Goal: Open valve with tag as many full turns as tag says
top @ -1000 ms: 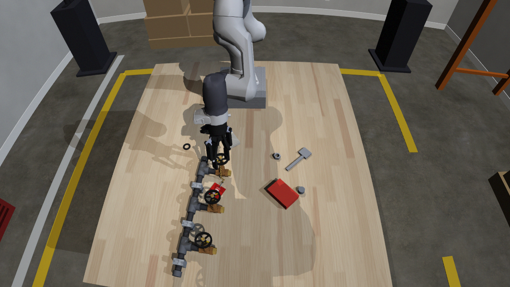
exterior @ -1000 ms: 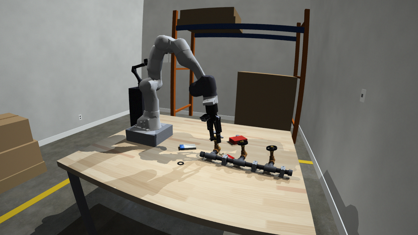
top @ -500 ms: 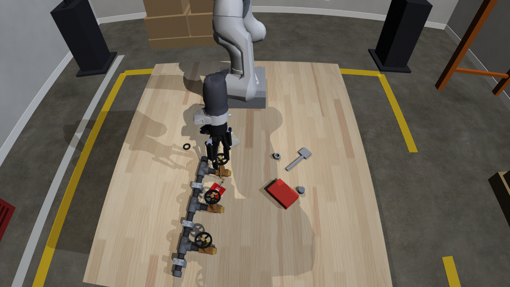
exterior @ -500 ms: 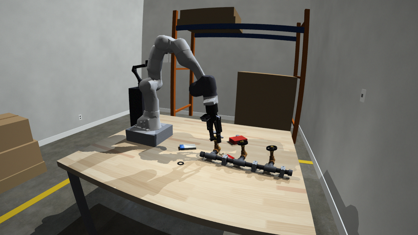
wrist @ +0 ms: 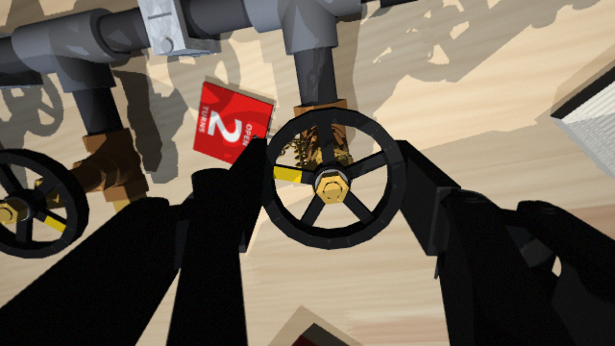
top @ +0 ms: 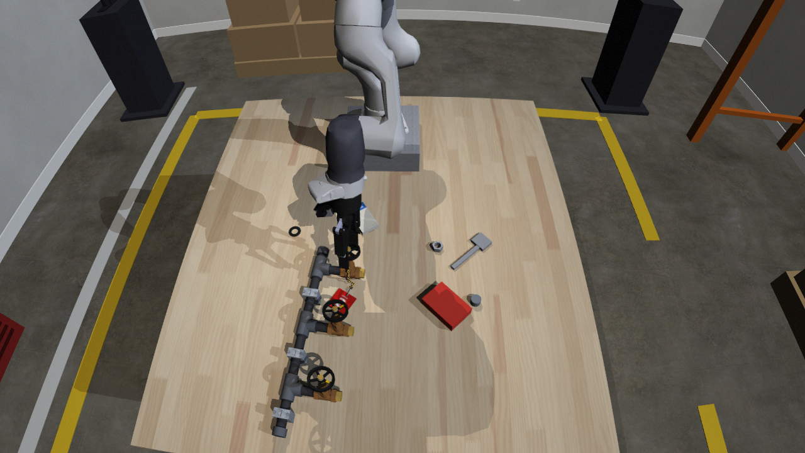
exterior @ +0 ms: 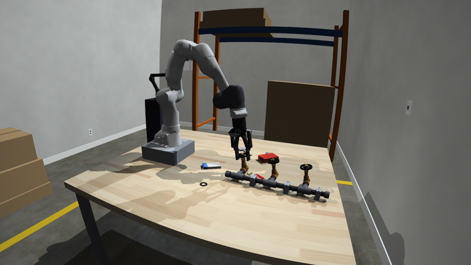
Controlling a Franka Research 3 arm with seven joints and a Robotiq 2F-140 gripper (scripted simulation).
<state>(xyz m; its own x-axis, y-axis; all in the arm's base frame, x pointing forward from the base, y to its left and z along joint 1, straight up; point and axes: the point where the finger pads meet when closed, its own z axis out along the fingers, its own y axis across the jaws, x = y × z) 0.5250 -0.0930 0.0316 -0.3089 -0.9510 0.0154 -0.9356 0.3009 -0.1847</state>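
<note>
A grey pipe (top: 304, 321) on the wooden table carries three valves with black handwheels. My gripper (wrist: 328, 162) is shut on the rim of the first valve's handwheel (wrist: 332, 177), the one nearest the robot base, also seen in the overhead view (top: 352, 251) and the side view (exterior: 242, 152). A gold chain (top: 348, 277) joins that valve to a red tag (wrist: 233, 122) reading "OPEN 2 TURNS", which lies flat on the table. The wheel's yellow-marked spoke points left in the wrist view. The middle valve (top: 338, 311) and the far valve (top: 321, 381) stand free.
A red box (top: 446, 304), a grey cap (top: 473, 299), a grey hammer (top: 471, 250), a nut (top: 434, 245) lie right of the pipe. A black washer (top: 294, 228) lies left. A blue-and-white box (exterior: 210, 165) lies behind my gripper.
</note>
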